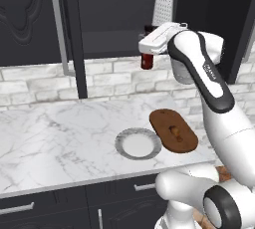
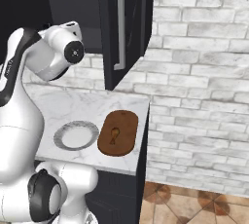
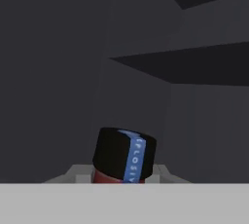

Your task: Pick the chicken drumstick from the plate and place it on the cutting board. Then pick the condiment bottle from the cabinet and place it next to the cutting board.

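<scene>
- Sim kitchen: white marble counter [image 1: 60, 138] w/ dark drawers below, pale brick backsplash [image 1: 114, 76] behind, dark wall units above.
- Nearest on counter, close to front edge: plate [image 1: 124, 136], round, grey speckled rim, white centre, bare.
- Just beside plate on its right, edges nearly touching in left base view: cutting board [image 1: 182, 141], dark-brown oval.
- On board, about mid: chicken drumstick [image 1: 175, 131], small orange-brown piece; seen in right base view too [image 2: 113, 135].
- Above counter, arm reaching up w/ gripper [image 1: 148, 54] at front of open cabinet [image 1: 114, 4], level w/ shelf edge.
- Gripper closed down narrow on condiment bottle [image 1: 147, 61]; red lower body hanging below hand in front of shelf lip and brick.
- Hand view: bottle's black cap [image 3: 124, 154] w/ blue strip right at bottom centre, red band under it; dark cabinet interior beyond.
- Whether bottle base touches shelf: no, hangs clear.
- Farther in, on shelf behind hand: metal box grater [image 1: 163, 8], upright.
- Cabinet door [image 1: 35, 19] swung open at left, long silver bar handle [image 1: 61, 34] on its edge.
</scene>
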Robot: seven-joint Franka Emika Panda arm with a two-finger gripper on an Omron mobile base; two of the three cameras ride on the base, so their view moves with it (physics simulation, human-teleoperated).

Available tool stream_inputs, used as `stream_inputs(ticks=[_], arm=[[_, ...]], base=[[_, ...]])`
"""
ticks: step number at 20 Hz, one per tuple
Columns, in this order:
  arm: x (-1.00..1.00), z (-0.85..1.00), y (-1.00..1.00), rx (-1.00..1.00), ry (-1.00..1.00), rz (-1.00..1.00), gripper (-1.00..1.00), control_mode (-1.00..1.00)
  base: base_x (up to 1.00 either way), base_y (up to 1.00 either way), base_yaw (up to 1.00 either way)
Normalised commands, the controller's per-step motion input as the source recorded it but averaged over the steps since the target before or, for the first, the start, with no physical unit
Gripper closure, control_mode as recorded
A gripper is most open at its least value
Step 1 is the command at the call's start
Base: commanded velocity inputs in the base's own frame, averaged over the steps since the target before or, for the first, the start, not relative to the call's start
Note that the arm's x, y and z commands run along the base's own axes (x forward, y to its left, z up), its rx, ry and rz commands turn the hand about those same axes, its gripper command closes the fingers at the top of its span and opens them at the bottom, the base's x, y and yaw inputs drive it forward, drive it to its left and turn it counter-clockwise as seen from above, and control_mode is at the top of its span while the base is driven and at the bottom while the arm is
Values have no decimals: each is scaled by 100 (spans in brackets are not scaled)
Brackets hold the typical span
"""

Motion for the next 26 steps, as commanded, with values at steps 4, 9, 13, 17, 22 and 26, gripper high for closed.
stream_inputs(ticks=[4, 9, 13, 17, 22, 26], arm=[[-44, 0, 1, 0, 2, 0, 100, -100], [-45, 0, 0, 0, 2, 0, 100, -100], [-49, 0, 0, 0, 2, 0, 100, -100], [-48, 0, 0, 0, 0, 0, 100, -100], [-46, 0, 0, 0, 0, 0, 100, -100], [-45, -1, 0, 0, 0, 0, 100, -100]], base=[[0, 0, 0], [0, 0, 0], [0, 0, 0], [0, 0, 0], [0, 0, 0], [0, 0, 0]])
